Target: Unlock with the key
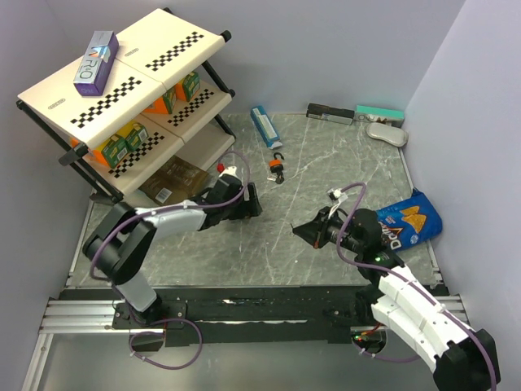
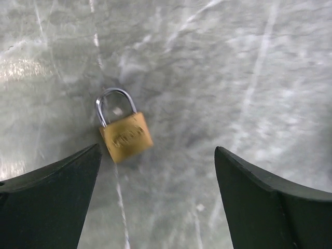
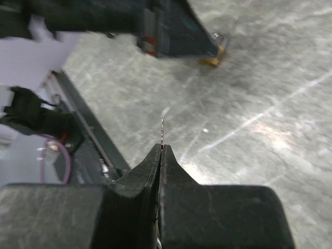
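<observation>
Right wrist view: right gripper pinched tight on the key, its thin blade projecting beyond the fingertips. Left wrist view: left gripper spread wide, empty, above the brass padlock lying flat on the table.

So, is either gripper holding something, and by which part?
The right gripper pinches the key by its hidden end; only the thin blade protrudes. The left gripper holds nothing.
</observation>
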{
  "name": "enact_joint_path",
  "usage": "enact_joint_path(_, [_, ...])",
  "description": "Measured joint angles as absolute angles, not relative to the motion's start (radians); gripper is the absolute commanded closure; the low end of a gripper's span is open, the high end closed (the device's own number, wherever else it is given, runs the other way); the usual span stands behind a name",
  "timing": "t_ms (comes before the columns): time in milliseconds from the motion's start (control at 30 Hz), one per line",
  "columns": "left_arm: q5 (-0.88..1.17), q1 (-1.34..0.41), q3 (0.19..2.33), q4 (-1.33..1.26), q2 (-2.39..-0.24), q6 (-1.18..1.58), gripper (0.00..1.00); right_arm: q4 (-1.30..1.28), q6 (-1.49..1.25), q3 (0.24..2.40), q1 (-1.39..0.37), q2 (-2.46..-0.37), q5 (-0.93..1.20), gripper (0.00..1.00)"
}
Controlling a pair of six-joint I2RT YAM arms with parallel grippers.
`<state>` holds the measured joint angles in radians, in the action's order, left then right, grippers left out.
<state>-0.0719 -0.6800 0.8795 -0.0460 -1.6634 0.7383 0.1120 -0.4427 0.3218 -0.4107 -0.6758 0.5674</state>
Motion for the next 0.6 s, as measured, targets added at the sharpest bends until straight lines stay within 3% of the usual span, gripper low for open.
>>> enact_joint_path(167, [-0.101, -0.727, 0.913, 0.009, -1.544, 0.773, 0.07, 0.038, -0.389, 0.338, -0.516, -0.683, 0.43, 1.0])
enact_joint_path(333, [-0.059, -0.757, 0.977, 0.003, -1.489, 0.826, 0.2, -0.014, -0.326, 0.404, -0.683, -0.737, 0.202, 1.0])
enact_joint_path(600, [0.038, -0.812, 1.004, 0.035, -1.535, 0.865, 0.22, -0.056, -0.244, 0.533, -0.896, -0.836, -0.173, 1.0])
